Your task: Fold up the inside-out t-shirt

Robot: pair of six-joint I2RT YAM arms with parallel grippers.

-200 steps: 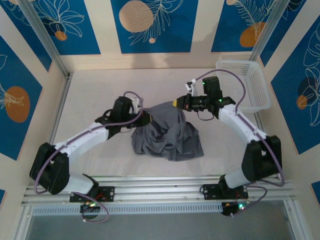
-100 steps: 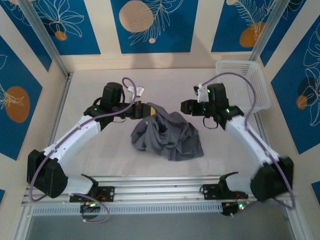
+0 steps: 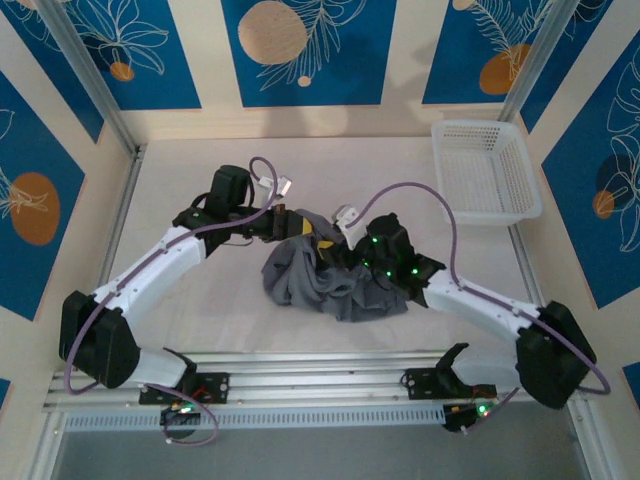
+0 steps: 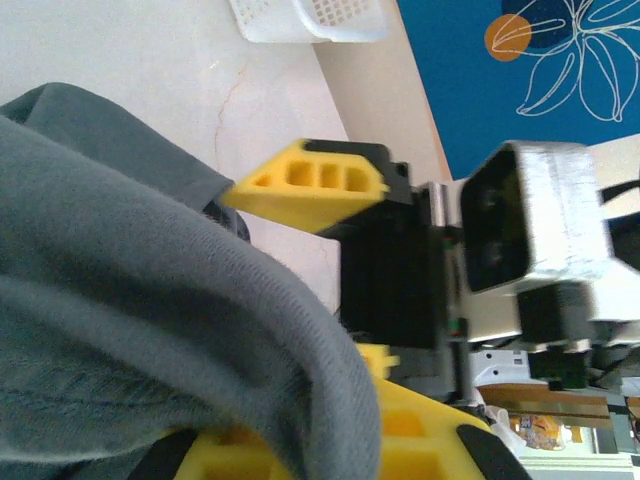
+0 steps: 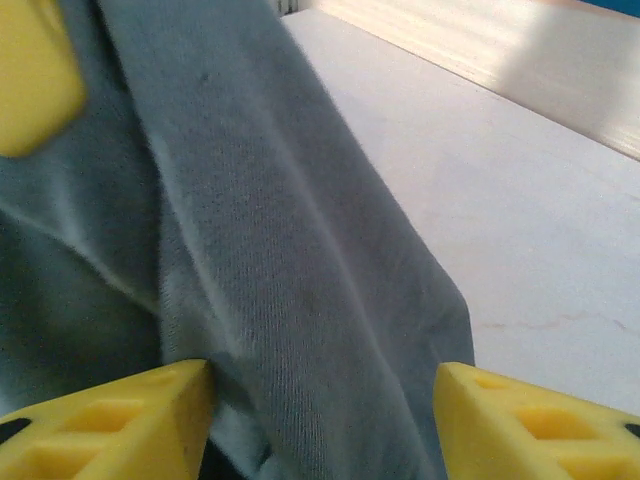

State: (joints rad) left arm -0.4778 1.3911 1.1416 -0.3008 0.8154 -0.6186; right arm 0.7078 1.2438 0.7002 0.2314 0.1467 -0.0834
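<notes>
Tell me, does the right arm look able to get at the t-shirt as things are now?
Probably yes. The right gripper stands open, with a fold of the t-shirt between its fingers and nothing else in the way. The left gripper, shut on the cloth, grips it nearby.

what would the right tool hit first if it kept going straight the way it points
The t-shirt. A grey fold of it lies straight ahead between the open jaws of the right tool, seemingly very close, though exact depth is unclear.
</notes>
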